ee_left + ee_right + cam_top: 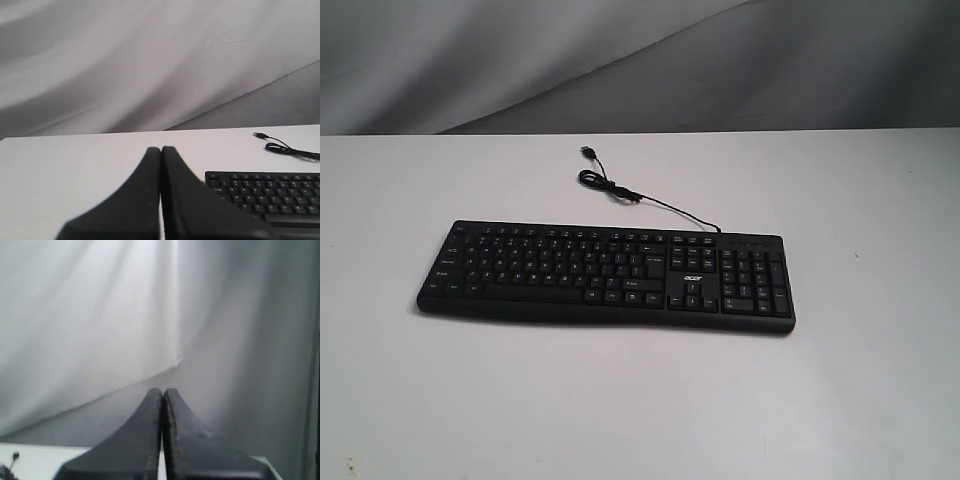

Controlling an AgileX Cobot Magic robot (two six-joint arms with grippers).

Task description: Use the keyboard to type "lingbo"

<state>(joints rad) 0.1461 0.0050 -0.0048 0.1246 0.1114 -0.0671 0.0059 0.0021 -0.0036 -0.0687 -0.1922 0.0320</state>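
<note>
The black left gripper (161,150) and right gripper (163,391) both point toward the grey cloth backdrop (100,75), jaws pressed together empty, neither touching the long flat black keyboard (605,272).

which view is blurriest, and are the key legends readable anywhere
Right wrist view is softest, its backdrop washed out behind the dark right gripper; left wrist view blurs the near left gripper; exterior view is sharpest, but the keyboard legends are too small to read.
</note>
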